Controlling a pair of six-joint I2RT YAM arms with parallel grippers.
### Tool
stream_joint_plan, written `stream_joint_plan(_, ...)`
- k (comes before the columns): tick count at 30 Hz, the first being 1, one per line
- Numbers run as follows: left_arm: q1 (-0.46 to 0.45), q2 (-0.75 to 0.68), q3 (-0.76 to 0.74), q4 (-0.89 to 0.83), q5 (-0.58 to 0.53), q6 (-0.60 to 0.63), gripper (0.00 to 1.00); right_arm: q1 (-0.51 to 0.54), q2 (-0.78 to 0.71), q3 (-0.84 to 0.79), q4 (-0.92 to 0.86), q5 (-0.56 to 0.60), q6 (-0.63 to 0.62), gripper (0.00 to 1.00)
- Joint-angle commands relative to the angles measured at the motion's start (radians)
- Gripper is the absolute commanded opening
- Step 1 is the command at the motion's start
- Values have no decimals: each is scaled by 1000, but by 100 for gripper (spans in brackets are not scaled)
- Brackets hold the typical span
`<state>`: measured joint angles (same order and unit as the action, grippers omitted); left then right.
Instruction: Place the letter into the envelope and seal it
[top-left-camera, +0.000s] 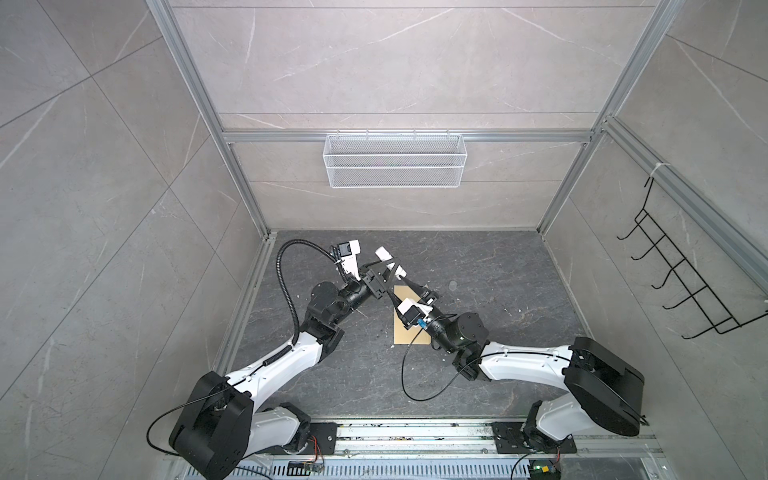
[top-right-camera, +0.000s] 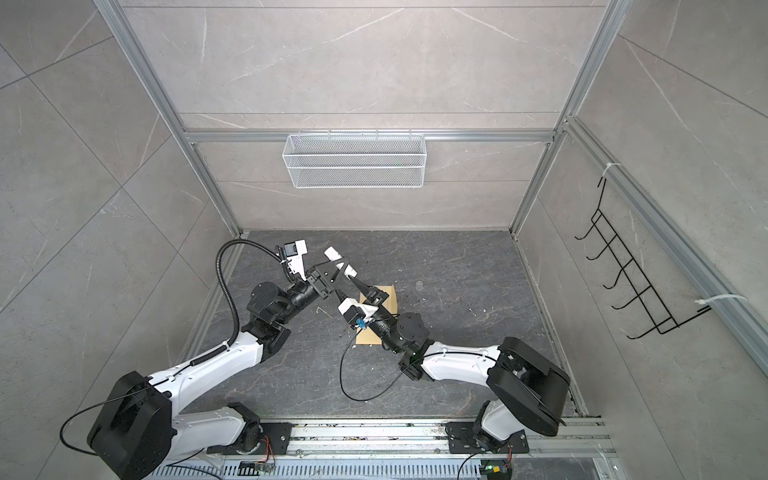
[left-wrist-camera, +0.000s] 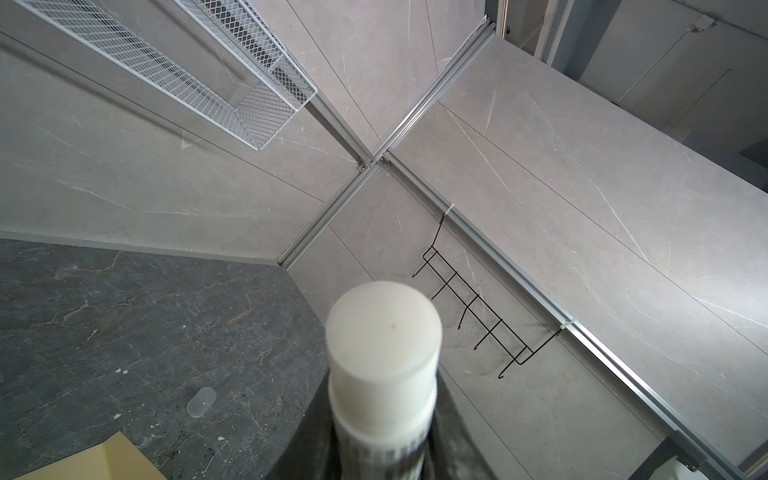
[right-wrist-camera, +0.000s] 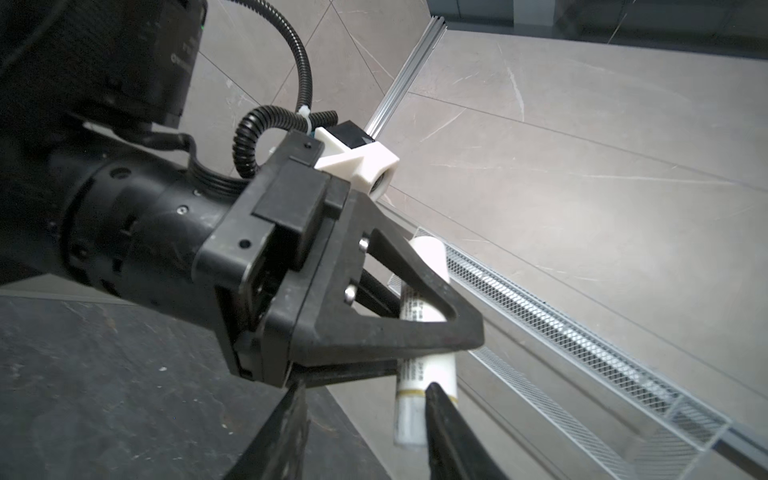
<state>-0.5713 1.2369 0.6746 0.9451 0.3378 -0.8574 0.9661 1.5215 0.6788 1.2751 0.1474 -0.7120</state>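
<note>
One white cylindrical glue stick (right-wrist-camera: 430, 257) pinched by left gripper (right-wrist-camera: 428, 332); right gripper (right-wrist-camera: 365, 388) fingers spread. One flat manila envelope (top-left-camera: 405, 336); right of it, one clear cap (left-wrist-camera: 201, 401), probably plastic.

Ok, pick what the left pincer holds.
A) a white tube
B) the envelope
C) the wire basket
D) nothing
A: the left pincer is clamped across the white tube, while the envelope lies flat on the table.
</note>
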Motion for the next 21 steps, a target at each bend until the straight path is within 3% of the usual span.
stream_joint_plan(1,-2,-12,22,62,13,-2,0,-1,33,27,70,130,-71,43)
stream_joint_plan(21,-2,-22,20,55,12,-5,0,-3,74,80,48,245,-39,33)
